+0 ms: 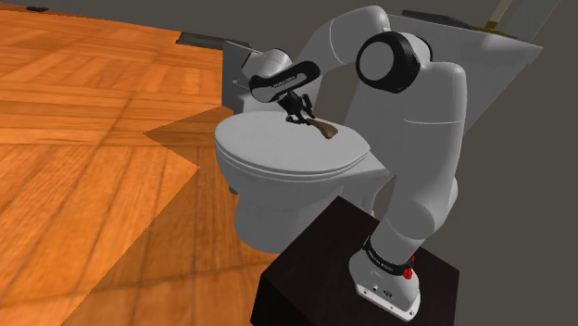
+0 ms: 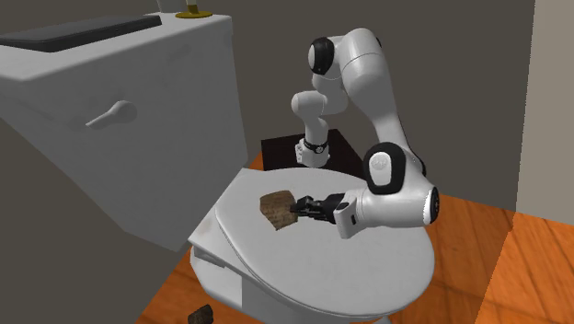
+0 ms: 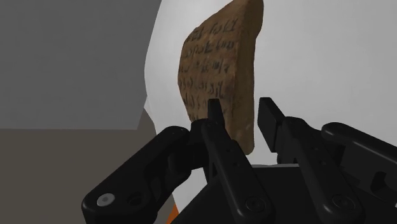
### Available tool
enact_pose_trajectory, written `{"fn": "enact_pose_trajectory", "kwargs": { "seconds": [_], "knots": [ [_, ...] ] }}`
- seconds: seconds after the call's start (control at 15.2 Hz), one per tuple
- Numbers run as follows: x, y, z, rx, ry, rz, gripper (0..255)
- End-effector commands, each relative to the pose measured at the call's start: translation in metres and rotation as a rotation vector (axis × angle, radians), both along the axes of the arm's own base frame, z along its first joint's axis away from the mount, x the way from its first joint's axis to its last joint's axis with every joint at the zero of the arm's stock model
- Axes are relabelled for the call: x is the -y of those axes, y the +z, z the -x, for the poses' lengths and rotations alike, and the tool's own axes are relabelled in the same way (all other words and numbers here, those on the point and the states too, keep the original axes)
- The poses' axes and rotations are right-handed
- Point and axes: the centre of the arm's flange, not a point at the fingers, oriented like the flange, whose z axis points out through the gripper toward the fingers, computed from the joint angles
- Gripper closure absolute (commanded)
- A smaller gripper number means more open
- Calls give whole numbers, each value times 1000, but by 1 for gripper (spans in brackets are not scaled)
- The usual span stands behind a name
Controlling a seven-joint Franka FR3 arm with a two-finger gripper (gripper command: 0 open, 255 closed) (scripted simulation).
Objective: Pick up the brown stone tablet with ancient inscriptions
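Wrist view: the brown tablet [image 3: 219,57] stands on edge, with rows of dark inscriptions facing the camera. Its narrow near end lies between the two black fingers [image 3: 215,118].
Tool state: the gripper [image 2: 299,207] is open around that near end. One finger crosses the inscribed face and the other stands a little off the opposite edge.
Tablet, shoulder view: it juts from the gripper toward 4 o'clock, sloping down over the 1 o'clock part of the white toilet lid [image 1: 278,162]. Whether its far end touches the lid cannot be told.
Tablet, second exterior view: it sits at 9 o'clock from the gripper, tilted rather than flat, above the lid's 11 o'clock part.
Hand pose: it is nearly level and points toward 9 o'clock in the second exterior view.
Arm [image 1: 435,139]: it rises from the dark stand [image 1: 315,269] and bends over toward the lid at 10 o'clock in the shoulder view.
Tank [image 2: 138,55]: white, at 10 o'clock from the tablet in the second exterior view, and it carries a flush handle [image 2: 110,113].
Floor [image 1: 83,111]: wood-patterned, at 9 o'clock from the toilet in the shoulder view.
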Motion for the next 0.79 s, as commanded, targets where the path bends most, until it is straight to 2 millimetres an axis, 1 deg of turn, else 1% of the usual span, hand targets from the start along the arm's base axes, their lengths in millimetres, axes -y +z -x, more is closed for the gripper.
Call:
{"fn": "enact_pose_trajectory", "kwargs": {
  "seconds": [0.0,0.73],
  "knots": [
    [1,8,0,0,0,0,255],
    [1,66,0,0,0,0,255]
  ]
}}
